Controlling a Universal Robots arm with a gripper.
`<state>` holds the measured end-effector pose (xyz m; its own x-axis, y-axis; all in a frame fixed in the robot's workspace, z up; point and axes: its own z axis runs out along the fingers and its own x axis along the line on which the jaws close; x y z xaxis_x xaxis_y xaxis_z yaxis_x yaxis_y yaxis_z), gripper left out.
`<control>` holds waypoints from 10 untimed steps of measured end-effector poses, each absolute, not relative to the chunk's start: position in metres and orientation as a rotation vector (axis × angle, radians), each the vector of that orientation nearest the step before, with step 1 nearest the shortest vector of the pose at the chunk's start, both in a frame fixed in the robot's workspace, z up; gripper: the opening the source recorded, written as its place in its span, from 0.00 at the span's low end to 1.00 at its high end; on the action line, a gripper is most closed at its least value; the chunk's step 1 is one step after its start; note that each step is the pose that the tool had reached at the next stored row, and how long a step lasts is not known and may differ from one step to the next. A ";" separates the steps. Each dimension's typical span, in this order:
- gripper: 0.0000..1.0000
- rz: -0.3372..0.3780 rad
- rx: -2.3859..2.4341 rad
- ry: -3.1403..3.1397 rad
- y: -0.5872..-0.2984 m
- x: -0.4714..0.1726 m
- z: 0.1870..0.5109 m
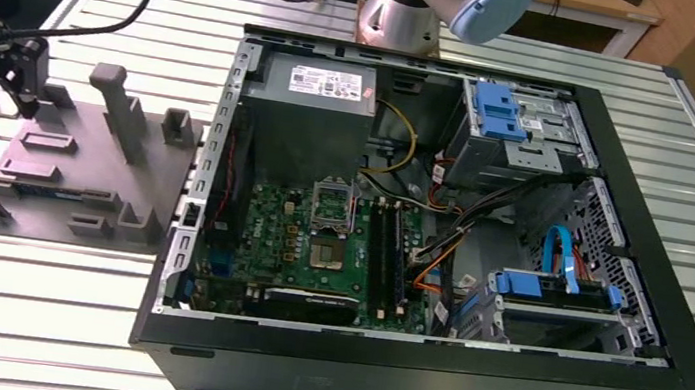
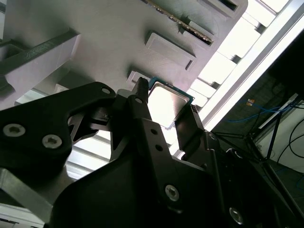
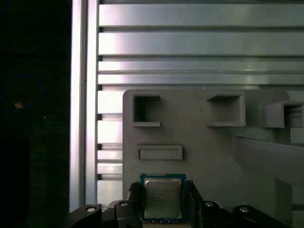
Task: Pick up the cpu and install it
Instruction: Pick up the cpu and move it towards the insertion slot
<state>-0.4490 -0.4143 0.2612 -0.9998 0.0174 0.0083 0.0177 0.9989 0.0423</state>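
While tight between fingers [image 3: 135, 200], cpu [image 3: 162, 198] lid-up.

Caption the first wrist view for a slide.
The gripper clamps the cpu by two opposite edges, over the grey fixture plate on the slatted aluminium table.

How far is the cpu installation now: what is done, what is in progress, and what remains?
Done: the gripper is at the grey fixture and closed on the cpu. In hand: the pick-up; whether the cpu is lifted off the fixture, I cannot tell. Left: the install; the motherboard socket in the computer case looks empty.
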 end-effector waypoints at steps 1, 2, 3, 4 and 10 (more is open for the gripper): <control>0.47 -0.066 -0.027 -3.133 -0.414 -0.449 0.262; 0.47 -0.066 -0.027 -3.133 -0.414 -0.449 0.262; 0.47 -0.066 -0.027 -3.133 -0.414 -0.449 0.262; 0.47 -0.066 -0.027 -3.133 -0.414 -0.449 0.263; 0.47 -0.066 -0.027 -3.133 -0.414 -0.449 0.266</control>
<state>-0.4490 -0.4143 0.2655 -0.9998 0.0173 0.0084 0.0177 0.9990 0.0422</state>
